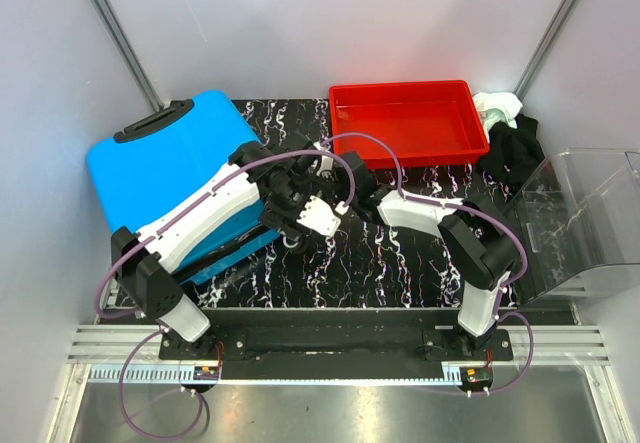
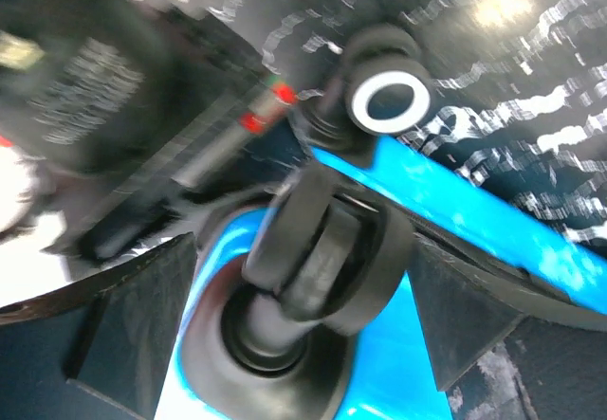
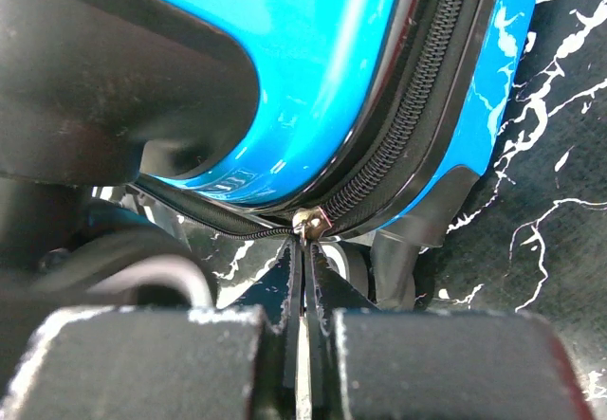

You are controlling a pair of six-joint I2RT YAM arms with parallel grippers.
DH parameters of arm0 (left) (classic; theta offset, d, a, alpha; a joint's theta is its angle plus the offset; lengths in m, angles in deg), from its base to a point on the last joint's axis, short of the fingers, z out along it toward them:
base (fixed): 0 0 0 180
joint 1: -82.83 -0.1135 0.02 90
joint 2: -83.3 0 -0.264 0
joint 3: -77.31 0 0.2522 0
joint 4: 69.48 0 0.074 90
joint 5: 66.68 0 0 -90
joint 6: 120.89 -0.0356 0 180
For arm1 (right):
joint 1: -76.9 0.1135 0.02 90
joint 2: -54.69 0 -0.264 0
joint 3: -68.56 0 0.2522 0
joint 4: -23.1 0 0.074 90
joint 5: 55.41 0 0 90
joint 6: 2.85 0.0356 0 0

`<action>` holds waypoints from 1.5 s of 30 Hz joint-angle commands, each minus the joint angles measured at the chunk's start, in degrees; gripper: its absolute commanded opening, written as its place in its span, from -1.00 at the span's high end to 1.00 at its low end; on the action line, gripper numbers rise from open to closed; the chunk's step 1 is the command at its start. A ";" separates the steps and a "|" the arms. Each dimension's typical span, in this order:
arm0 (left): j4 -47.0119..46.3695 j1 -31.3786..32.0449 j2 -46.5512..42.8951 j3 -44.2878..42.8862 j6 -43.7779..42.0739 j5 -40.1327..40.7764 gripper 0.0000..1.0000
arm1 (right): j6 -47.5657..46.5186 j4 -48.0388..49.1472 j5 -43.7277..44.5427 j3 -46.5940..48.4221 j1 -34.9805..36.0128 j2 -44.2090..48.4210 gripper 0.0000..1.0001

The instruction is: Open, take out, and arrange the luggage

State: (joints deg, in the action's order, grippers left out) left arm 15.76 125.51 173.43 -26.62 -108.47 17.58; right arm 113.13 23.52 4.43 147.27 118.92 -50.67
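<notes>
The blue luggage (image 1: pixel 165 168) lies on the left of the table, tilted, with its wheeled end toward the middle. In the right wrist view its shell (image 3: pixel 313 50) fills the top, and the black zipper (image 3: pixel 417 126) curves round the corner. My right gripper (image 3: pixel 305 249) is shut on the metal zipper pull (image 3: pixel 308 221); it is hidden in the top view (image 1: pixel 305 178). My left gripper (image 2: pixel 303 325) is open, and its fingers (image 2: pixel 123 325) stand either side of a black wheel (image 2: pixel 327 249) at the case's corner (image 1: pixel 295 228).
A red tray (image 1: pixel 405 118) stands at the back. Black and white cloths (image 1: pixel 508 133) lie to its right. A clear plastic bin (image 1: pixel 585 218) stands at the right edge. A second wheel with a white hub (image 2: pixel 387 98) sits beyond the first.
</notes>
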 commanded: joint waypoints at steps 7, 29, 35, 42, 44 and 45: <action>5.16 -3.12 3.65 -3.61 -5.47 0.82 -0.58 | 3.38 7.10 -5.97 1.06 0.08 0.07 1.00; 16.84 -3.12 -8.12 1.94 -5.30 -8.75 1.00 | -11.47 -6.35 11.51 1.58 -4.31 3.50 1.00; 17.11 -2.77 -9.88 1.22 -3.63 -11.31 1.00 | -18.59 -5.82 15.20 5.80 -4.40 2.10 1.00; 15.53 -2.51 -9.36 2.72 -3.10 -12.19 1.00 | -28.67 -2.06 18.90 8.97 -4.40 0.77 1.00; 15.35 -2.51 -9.01 2.37 -3.10 -12.02 1.00 | -30.80 2.59 19.17 8.71 -4.40 -0.10 1.00; 15.18 -2.51 -8.83 2.46 -3.10 -11.84 1.00 | -33.33 4.61 19.17 8.27 -4.40 -0.46 1.00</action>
State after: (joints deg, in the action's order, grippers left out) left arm 18.30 122.73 165.01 -22.79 -113.39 8.73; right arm 89.94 15.10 13.24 152.16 117.00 -50.67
